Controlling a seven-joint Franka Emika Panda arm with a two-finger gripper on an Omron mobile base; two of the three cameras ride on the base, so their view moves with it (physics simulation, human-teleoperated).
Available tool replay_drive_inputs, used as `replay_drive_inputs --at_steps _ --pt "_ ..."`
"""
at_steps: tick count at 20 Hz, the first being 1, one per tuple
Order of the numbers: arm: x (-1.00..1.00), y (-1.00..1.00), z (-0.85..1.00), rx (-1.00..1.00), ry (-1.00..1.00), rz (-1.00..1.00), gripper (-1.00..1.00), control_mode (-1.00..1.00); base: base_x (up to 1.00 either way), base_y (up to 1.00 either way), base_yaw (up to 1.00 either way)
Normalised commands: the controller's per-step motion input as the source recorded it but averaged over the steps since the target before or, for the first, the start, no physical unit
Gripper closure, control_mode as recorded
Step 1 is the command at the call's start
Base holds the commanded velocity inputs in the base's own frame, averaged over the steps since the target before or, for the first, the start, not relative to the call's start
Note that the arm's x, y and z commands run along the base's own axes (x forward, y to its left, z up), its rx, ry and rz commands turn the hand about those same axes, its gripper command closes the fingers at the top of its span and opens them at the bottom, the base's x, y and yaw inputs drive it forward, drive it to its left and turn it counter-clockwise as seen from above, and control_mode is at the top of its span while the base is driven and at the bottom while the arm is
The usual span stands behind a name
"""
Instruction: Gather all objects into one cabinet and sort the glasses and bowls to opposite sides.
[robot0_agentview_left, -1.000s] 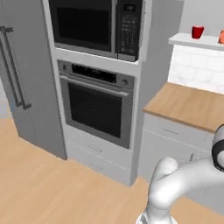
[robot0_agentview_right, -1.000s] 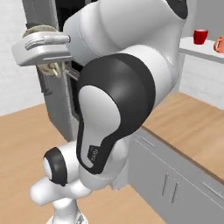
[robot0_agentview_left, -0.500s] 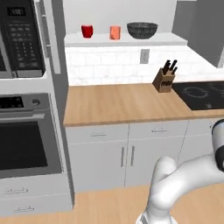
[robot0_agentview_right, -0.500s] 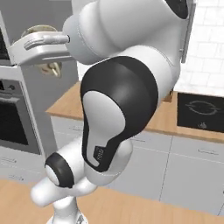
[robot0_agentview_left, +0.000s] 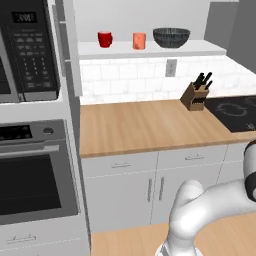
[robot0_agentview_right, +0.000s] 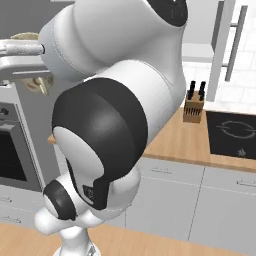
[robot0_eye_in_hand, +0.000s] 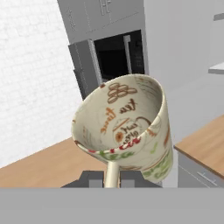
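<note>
The claw (robot0_eye_in_hand: 112, 178) is clenched on the handle of the beige mug (robot0_eye_in_hand: 124, 127), which tips toward the hand camera so its printed inside faces us; in the right base view the mug (robot0_agentview_right: 31, 82) rides high at the far left, up beside the arm. The big change is the backdrop: a second ago the base views looked at the fridge and oven, and now they look at the wooden counter (robot0_agentview_left: 145, 125), so the base has swung round, carrying the mug with it. That brings the goal into sight. On the white shelf (robot0_agentview_left: 150, 49) of the open cabinet stand the red cup (robot0_agentview_left: 105, 39) and the orange cup (robot0_agentview_left: 139, 40) near each other at the left, the dark bowl (robot0_agentview_left: 171, 37) to their right. By my reckoning, this mug is the last piece to gather, and it belongs on the cups' side, away from the bowl. The shelf is well apart from the arm, so more driving or a long reach looks necessary.
</note>
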Motion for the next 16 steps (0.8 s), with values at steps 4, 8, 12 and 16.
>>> replay_drive_inputs --at_steps 4,8,12,16 --pt "0.0 0.0 0.0 0.0 0.0 0.0 1.0 1.0 1.0 0.03 0.0" --pt "0.0 0.0 0.0 0.0 0.0 0.0 1.0 1.0 1.0 0.0 0.01" --pt "0.0 0.0 0.0 0.0 0.0 0.0 1.0 1.0 1.0 0.3 0.0" --pt "0.0 0.0 0.0 0.0 0.0 0.0 1.0 1.0 1.0 0.53 0.0"
